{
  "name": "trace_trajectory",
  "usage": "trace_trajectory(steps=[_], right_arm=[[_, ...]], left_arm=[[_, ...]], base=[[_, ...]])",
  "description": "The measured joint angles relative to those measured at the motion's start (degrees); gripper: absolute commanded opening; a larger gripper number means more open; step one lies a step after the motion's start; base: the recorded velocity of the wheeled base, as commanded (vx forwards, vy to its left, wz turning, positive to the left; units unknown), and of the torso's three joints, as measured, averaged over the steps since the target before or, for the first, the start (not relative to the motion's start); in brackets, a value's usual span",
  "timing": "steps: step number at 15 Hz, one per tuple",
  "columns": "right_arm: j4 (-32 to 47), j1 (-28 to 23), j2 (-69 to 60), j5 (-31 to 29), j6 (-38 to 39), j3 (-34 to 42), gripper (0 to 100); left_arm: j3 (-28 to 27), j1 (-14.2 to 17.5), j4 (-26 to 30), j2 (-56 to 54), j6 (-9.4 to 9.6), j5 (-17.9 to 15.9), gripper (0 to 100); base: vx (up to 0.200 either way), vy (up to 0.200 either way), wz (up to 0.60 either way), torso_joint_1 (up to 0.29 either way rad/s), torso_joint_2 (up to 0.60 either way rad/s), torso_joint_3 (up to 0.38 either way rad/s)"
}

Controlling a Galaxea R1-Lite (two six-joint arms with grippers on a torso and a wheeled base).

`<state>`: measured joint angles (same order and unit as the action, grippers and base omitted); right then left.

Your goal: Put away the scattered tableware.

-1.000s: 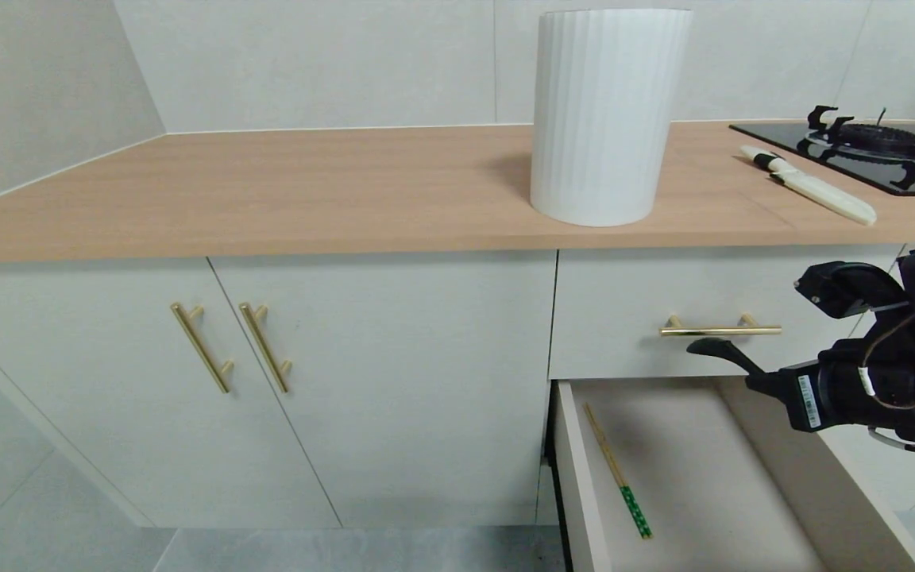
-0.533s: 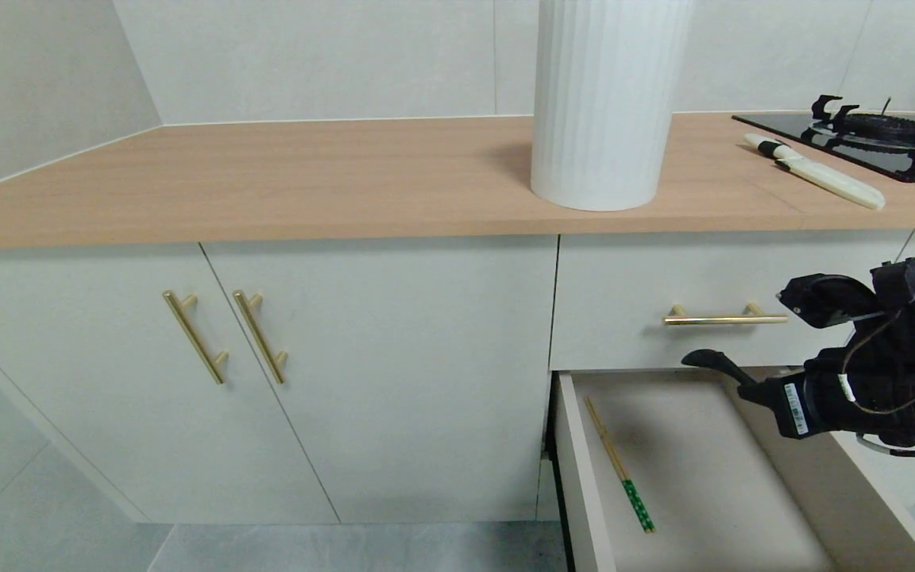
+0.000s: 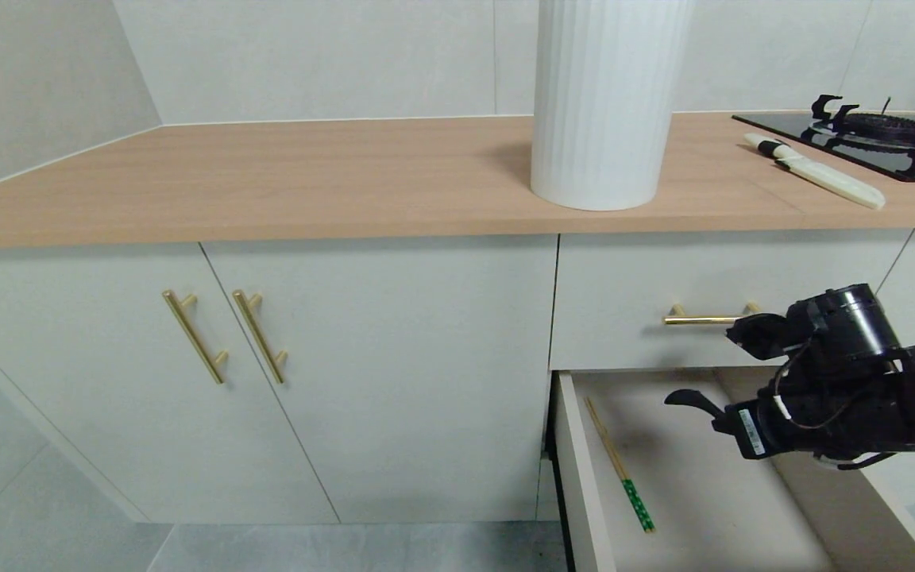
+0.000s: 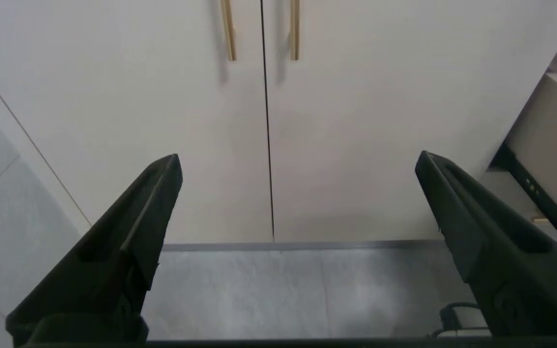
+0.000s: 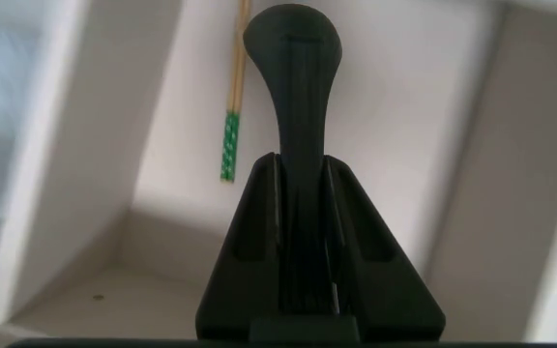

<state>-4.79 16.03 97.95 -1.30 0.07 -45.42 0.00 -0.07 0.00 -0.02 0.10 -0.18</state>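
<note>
A pair of wooden chopsticks [image 3: 620,477] with green ends lies along the near-left side of the open drawer [image 3: 577,477]. They also appear in the right wrist view as chopsticks [image 5: 232,106] on the drawer floor [image 5: 385,116]. My right gripper [image 3: 676,396] hangs shut on a black spoon above the middle of the drawer, right of the chopsticks; its tip [image 5: 293,29] points into the drawer. A cream-handled knife [image 3: 815,171] lies on the wooden counter [image 3: 306,175] at the right. My left gripper [image 4: 298,164] is open, facing the cupboard doors low down.
A tall white ribbed canister [image 3: 604,103] stands near the counter's front edge. A black hob [image 3: 878,135] sits at the far right. A shut drawer with a gold handle [image 3: 704,319] is just above the open one. Two cupboard doors with gold handles [image 3: 227,338] are left.
The head camera shifted slightly at first. My right gripper has moved down and to the left, from beside the gold handle to over the open drawer. The chopsticks and knife stayed put.
</note>
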Motion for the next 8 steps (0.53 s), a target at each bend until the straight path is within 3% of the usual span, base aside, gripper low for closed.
trace_trajectory(steps=[8], right_arm=[[-9.4,-0.5,13.8,-0.3,0.5,-0.7,0]], left_arm=[[0.0,0.0,0.0,0.0,0.00,0.0,100]], base=[[0.000,0.000,0.00,0.000,0.00,0.000]])
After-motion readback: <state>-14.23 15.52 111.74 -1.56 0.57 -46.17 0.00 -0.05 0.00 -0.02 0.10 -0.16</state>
